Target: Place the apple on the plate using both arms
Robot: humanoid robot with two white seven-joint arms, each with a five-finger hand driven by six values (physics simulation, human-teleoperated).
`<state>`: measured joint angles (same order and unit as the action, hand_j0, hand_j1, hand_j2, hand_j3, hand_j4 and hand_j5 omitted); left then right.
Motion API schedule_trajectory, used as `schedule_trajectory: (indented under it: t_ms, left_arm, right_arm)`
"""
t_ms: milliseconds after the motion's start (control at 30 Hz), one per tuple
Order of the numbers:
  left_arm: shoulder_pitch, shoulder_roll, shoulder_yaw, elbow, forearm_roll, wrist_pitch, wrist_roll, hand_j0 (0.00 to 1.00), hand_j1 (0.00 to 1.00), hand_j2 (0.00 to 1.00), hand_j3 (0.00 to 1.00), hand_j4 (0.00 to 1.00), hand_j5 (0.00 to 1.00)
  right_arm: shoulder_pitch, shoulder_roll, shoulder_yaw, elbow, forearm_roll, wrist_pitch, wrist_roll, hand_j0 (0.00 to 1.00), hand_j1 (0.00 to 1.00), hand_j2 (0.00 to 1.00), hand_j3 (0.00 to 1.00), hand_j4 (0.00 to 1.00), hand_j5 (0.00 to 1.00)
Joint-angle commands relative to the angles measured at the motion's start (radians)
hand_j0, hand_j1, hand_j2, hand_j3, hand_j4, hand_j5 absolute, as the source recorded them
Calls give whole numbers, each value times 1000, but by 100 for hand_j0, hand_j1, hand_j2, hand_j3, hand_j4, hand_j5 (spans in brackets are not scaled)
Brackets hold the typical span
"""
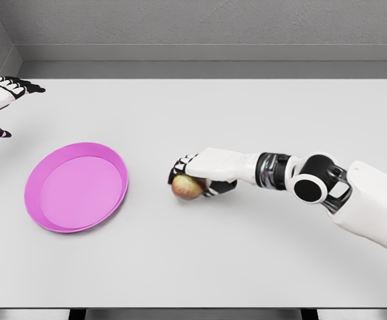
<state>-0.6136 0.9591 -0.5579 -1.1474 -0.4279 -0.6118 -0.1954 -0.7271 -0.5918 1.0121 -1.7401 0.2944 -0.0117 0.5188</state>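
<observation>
One apple (187,187) on table (247,253), at 3 o'clock from plate (75,187), near it. Right hand (203,175) cupped over apple, fingers curled round it: grasp step. Left hand (0,100) at 10 o'clock, fingers spread, empty. Next likely: lift, carry toward 9 o'clock, hand over.

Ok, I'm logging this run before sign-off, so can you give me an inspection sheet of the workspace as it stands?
Surface: white table, flat, bare apart from the job's things.
Job's things: pink plate at left, nothing in it; apple on the table right of the plate, apart from it.
Clutter: nothing seen.
Hands: right hand curled over the apple; left hand at the far left edge, fingers spread, holding nothing.
Cables: nothing seen.
Surroundings: grey wall behind the table.
</observation>
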Motion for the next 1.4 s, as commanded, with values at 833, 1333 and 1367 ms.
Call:
schedule_trajectory:
  t_ms: [833,1333,1367]
  left_arm:
    - [-3,7,0,-8,17,1,10,100,100,100,100,100,100]
    - [-241,-158,-352,-348,-64,1,1,100,100,100,100,100,100]
    - [-258,-177,-379,-348,-64,1,1,100,100,100,100,100,100]
  right_arm:
    - [255,-280,-811,155,-24,-550,-2,100,100,100,100,100,100]
    - [308,-217,-808,105,-17,-599,55,100,100,100,100,100,100]
    - [316,-217,-807,111,-17,-599,55,100,100,100,100,100,100]
